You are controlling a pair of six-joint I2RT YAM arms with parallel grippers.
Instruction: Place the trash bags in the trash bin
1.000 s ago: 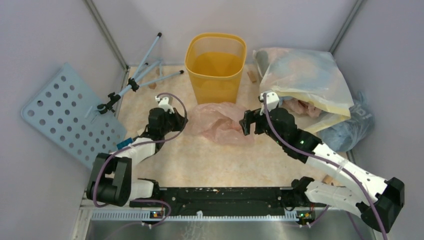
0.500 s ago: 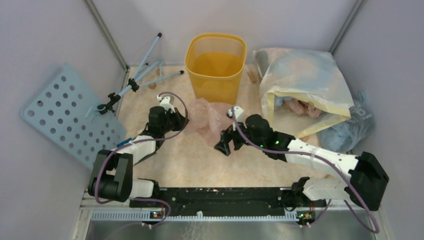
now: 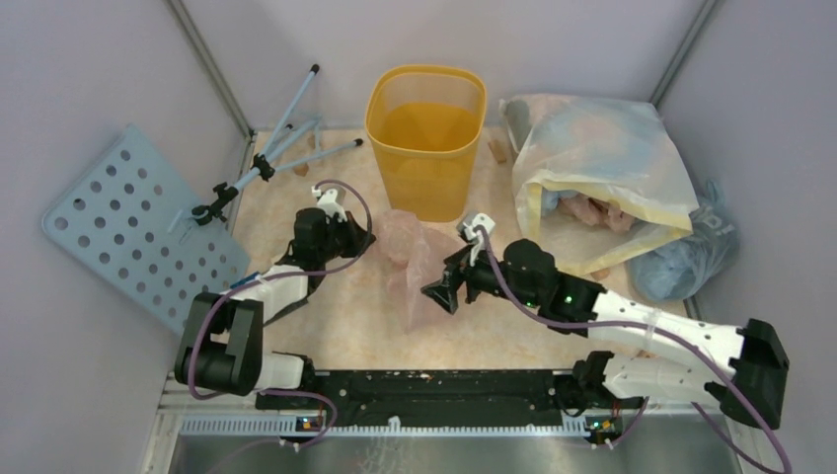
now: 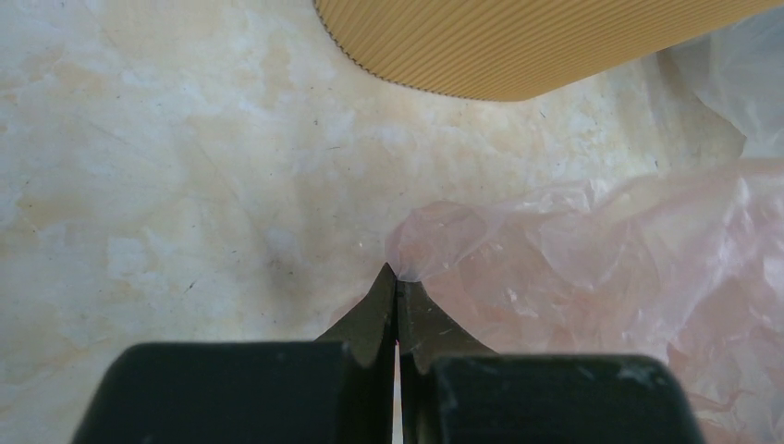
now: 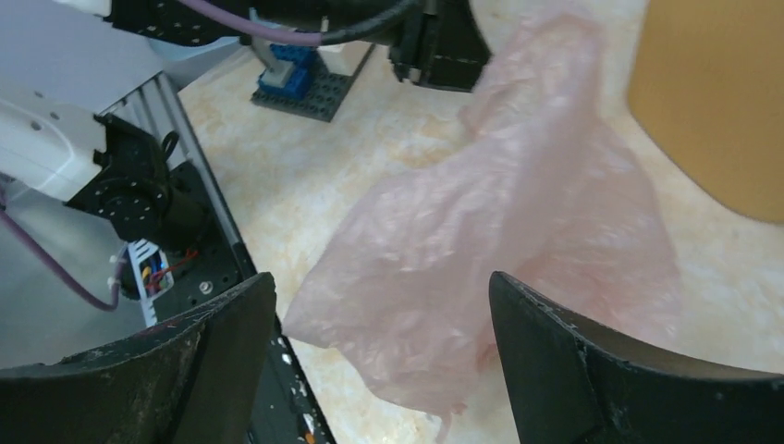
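The trash bag (image 3: 410,265), a thin pale pink film, hangs bunched and partly lifted over the table just in front of the yellow-orange trash bin (image 3: 426,128). My left gripper (image 3: 361,239) is shut on the bag's left edge; in the left wrist view the film (image 4: 592,268) bunches at the closed tips (image 4: 398,274), with the bin's ribbed wall (image 4: 518,42) beyond. My right gripper (image 3: 440,293) stands open at the bag's near right side. In the right wrist view its gripper (image 5: 382,319) spans the bag's hanging lower end (image 5: 481,250) without touching it.
A large whitish-yellow sack (image 3: 592,158) and a grey-blue bag (image 3: 686,259) sit at the back right. A perforated pale blue board (image 3: 138,227) and a folded tripod (image 3: 266,163) lean at the left. The black base rail (image 3: 424,385) runs along the near edge.
My right arm swung left from beside the sack to the pink bag's near side. The bag changed from a flat spread to a narrower, drawn-up shape. The left gripper stayed shut.
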